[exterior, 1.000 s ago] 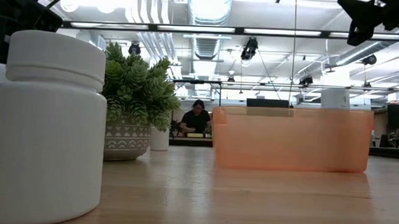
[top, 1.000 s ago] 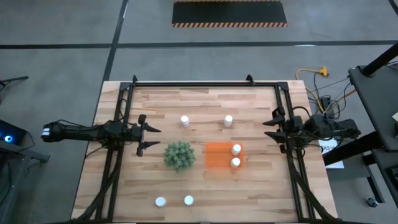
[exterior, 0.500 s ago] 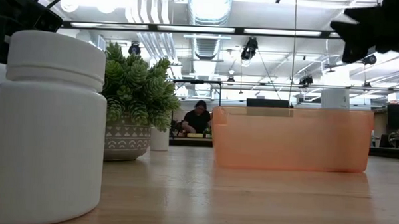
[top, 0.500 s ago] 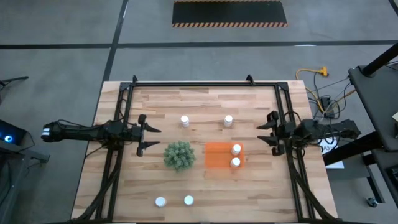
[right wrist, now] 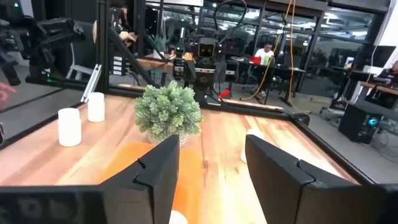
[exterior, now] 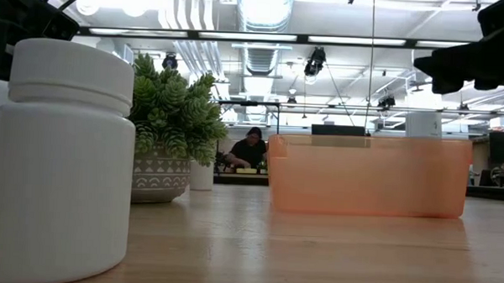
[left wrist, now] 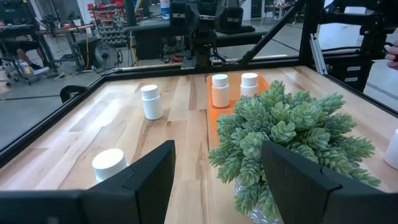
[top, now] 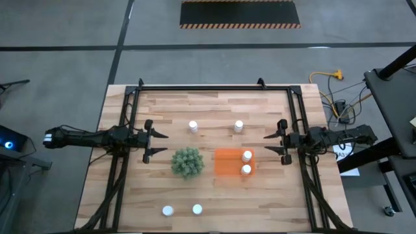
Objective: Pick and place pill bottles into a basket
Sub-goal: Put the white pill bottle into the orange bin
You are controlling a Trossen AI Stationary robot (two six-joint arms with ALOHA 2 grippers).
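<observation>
Six pill bottles are counted on the table (top: pixel 208 195). Two of them (top: pixel 246 156) already stand in the orange basket (top: pixel 229 162), at its end toward the right arm. Two more (top: pixel 193 126) are set on the far half of the table, and the last pair (top: pixel 168 210) sits near the front edge, one of these (exterior: pixel 60 160) looming close in the low view. A green plant (top: pixel 187 162) is placed just beside the basket, on its left-arm side.

The right gripper (top: pixel 281 141) is held above the table's right edge, near the basket, with its fingers spread apart and nothing between them. The left gripper (top: pixel 151 140) waits at the left edge, fingers likewise spread and empty.

The task is judged a third done, with no fresh reach in hand. A free bottle, probably the far one (top: pixel 238 125) nearest the right gripper, must next be straddled by the open fingers and gripped squarely below its cap.
</observation>
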